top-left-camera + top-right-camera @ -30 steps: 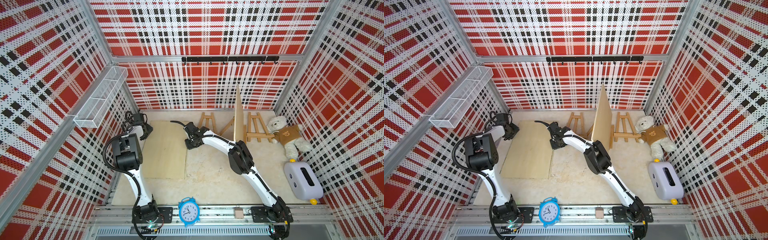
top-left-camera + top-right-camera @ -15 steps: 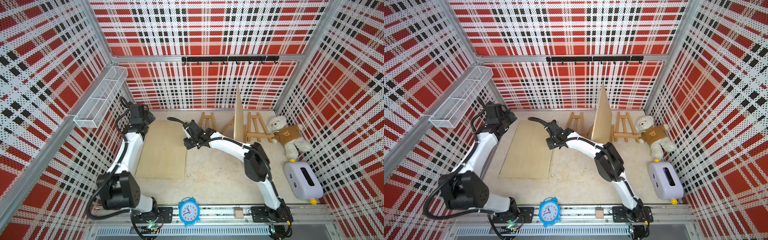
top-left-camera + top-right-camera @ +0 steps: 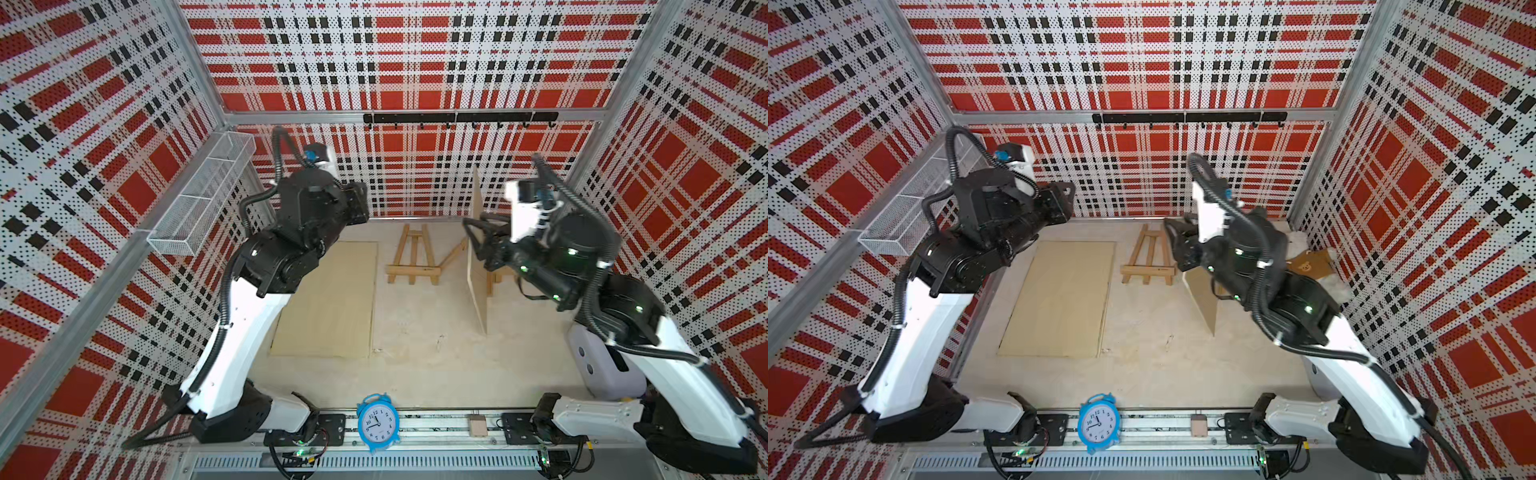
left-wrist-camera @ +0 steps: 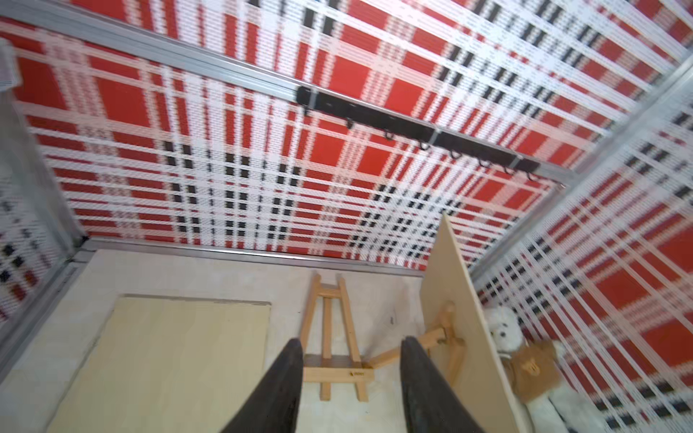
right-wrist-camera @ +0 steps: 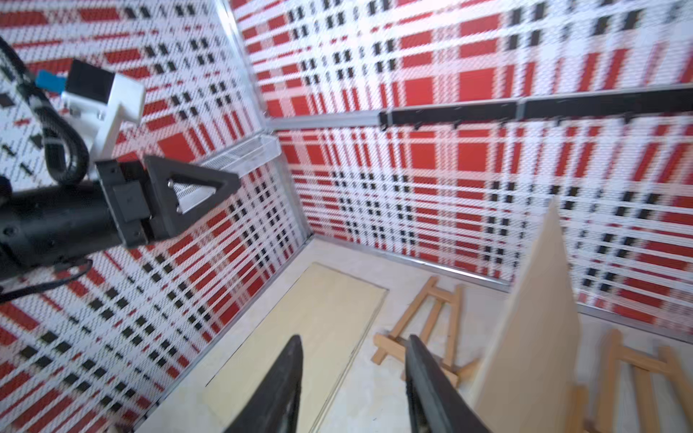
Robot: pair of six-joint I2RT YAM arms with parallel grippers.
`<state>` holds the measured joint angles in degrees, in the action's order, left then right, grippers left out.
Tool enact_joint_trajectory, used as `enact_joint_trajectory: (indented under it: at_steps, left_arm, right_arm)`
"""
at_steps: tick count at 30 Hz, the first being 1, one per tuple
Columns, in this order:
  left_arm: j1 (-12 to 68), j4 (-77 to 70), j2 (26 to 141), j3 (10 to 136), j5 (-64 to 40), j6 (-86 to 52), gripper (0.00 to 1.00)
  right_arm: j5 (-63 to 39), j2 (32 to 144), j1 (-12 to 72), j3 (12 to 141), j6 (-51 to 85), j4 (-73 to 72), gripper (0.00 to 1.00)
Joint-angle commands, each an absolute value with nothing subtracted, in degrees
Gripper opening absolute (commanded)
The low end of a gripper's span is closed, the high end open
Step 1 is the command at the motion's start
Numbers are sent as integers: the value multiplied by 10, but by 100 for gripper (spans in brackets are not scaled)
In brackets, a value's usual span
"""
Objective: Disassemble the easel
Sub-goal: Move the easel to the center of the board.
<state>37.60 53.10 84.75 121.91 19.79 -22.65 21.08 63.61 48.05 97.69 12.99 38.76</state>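
**Student:** What has changed over the last second?

**Tutor:** Both arms have risen. The left gripper (image 3: 359,203), earlier low at the far corner of the pale rectangular wooden board lying flat (image 3: 328,299), now hangs high, upper left of centre in a top view. The right gripper (image 3: 478,237), earlier at that board's right edge, has lifted and swung to right of centre.

**Student:** And the fingers?

**Tutor:** Apart and empty on both. Each wrist view shows nothing held between the black fingers (image 4: 281,382).

**Student:** Where are the easel parts?

**Tutor:** The flat board stays at centre left. A small bare light-wood A-frame easel (image 3: 412,257) lies flat at upper centre. An upright pale wooden board (image 3: 478,299), right of centre, stands against a second light-wood easel (image 4: 450,337).

**Student:** What does that mean for the task?

**Tutor:** One board appears to be set down and released. The loaded easel is probably next, and the right gripper is nearest to it.
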Motion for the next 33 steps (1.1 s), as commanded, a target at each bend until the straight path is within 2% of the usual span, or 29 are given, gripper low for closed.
enact_joint_trajectory:
  at_steps: [1,4,8,11,17,24,33]
  left_arm:
    - [427,671,932,1288,197,-230,46]
    - [464,699,1010,1362,170,-246,47]
    - [507,686,1082,1424,156,-252,48]
    - [518,660,1118,1458,119,-264,48]
    - [509,627,1160,1486,100,-269,50]
    - [478,616,1220,1514,45,-288,50]
    - [482,573,1265,1537,71,-264,55]
  right_arm:
    - [261,612,412,938,128,485,47]
    - [175,609,301,912,137,530,48]
    - [11,602,143,826,144,485,43]
    - [-69,622,69,780,152,461,41]
    - [-96,650,55,737,153,422,46]
    - [-139,718,30,721,173,362,46]
    - [-174,771,25,693,191,305,46]
